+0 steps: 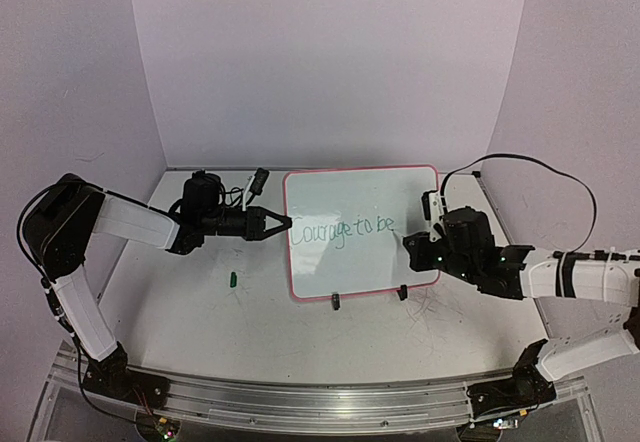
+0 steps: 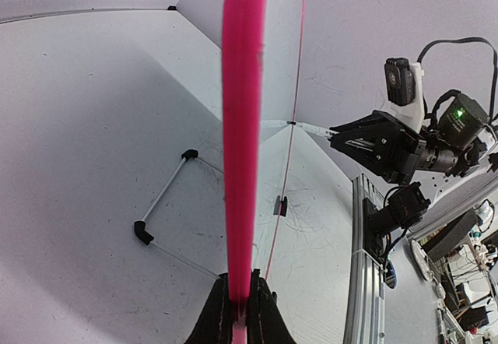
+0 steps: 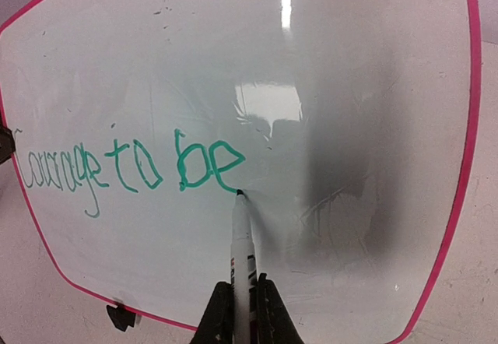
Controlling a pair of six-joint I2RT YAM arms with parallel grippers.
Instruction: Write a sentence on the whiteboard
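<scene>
The whiteboard [image 1: 362, 182] with its pink-red frame stands tilted on its wire stand at the table's middle. Green writing [image 1: 343, 230] on it reads "Courage to be"; it also shows in the right wrist view [image 3: 132, 166]. My left gripper [image 1: 283, 224] is shut on the board's left frame edge [image 2: 242, 126]. My right gripper [image 1: 410, 246] is shut on a white marker [image 3: 243, 247]. The marker tip [image 3: 239, 194] touches the board at the end of the "e".
A small green marker cap [image 1: 231, 280] lies on the table left of the board. Two black clips [image 1: 336, 301] hold the board's lower edge. The wire stand [image 2: 163, 204] sits behind the board. Purple walls close in the back and sides.
</scene>
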